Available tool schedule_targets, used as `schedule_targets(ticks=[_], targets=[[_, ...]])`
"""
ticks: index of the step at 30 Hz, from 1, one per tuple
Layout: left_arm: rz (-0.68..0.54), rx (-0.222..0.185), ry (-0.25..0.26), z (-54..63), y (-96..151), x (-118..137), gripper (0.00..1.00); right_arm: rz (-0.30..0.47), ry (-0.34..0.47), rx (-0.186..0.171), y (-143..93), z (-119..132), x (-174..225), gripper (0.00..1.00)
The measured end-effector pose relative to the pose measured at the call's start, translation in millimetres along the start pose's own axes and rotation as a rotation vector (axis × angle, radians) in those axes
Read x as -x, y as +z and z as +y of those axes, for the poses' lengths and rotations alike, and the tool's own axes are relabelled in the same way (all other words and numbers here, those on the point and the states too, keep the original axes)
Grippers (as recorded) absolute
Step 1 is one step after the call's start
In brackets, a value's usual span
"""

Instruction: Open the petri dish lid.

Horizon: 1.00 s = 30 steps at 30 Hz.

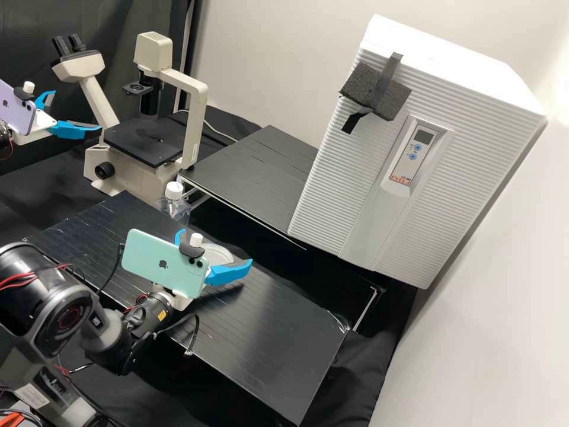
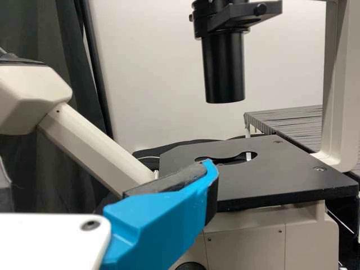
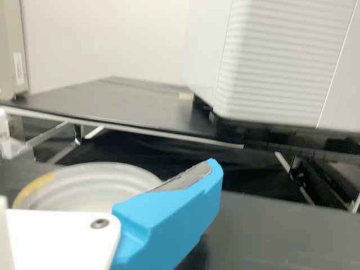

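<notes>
Round petri dish (image 1: 218, 254) sits on the black platform (image 1: 267, 332), right gripper (image 1: 214, 246) nearer, fingers spread on the arm side of the dish, so it looks just ahead; left gripper (image 1: 76, 111), also spread, well apart from the dish.

White box (image 1: 338, 196), right: red brand print, small dark print above it, on control panel (image 1: 443, 139) below display (image 1: 424, 136); blue buttons (image 1: 418, 147) bear small light marks, too small to tell. Mint phone (image 1: 142, 249), near: dark logo on back. Purple phone (image 1: 24, 115), far left: dark logo on back. Right arm (image 1: 44, 302), near left: small white print on dark joint, yellow sticker nearer phone, sign too small. Microscope (image 1: 197, 112), far left: small pale label on upright, lettering too small.
</notes>
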<state>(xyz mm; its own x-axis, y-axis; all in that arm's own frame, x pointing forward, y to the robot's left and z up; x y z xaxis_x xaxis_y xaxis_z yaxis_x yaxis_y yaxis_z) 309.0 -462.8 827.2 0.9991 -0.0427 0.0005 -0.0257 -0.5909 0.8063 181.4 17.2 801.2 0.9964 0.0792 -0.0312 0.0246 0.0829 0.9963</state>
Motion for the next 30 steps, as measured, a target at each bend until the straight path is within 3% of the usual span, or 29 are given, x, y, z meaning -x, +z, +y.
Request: schedule_targets(ticks=[10, 11, 30], targets=[[0.0, 0.0, 0.0, 0.0, 0.0, 0.0, 1.0, -0.012, -0.018, 0.01, 6.1, -1.9, -1.7, 1.0], [0.0, 0.0, 0.0, 0.0, 0.0, 0.0, 1.0, -0.009, -0.017, 0.013, 6.4, -1.5, -1.6, 0.0], [0.0, 0.0, 0.0, 0.0, 0.0, 0.0, 1.0, 0.002, -0.019, 0.022, 5.8, -0.2, -0.9, 0.0]])
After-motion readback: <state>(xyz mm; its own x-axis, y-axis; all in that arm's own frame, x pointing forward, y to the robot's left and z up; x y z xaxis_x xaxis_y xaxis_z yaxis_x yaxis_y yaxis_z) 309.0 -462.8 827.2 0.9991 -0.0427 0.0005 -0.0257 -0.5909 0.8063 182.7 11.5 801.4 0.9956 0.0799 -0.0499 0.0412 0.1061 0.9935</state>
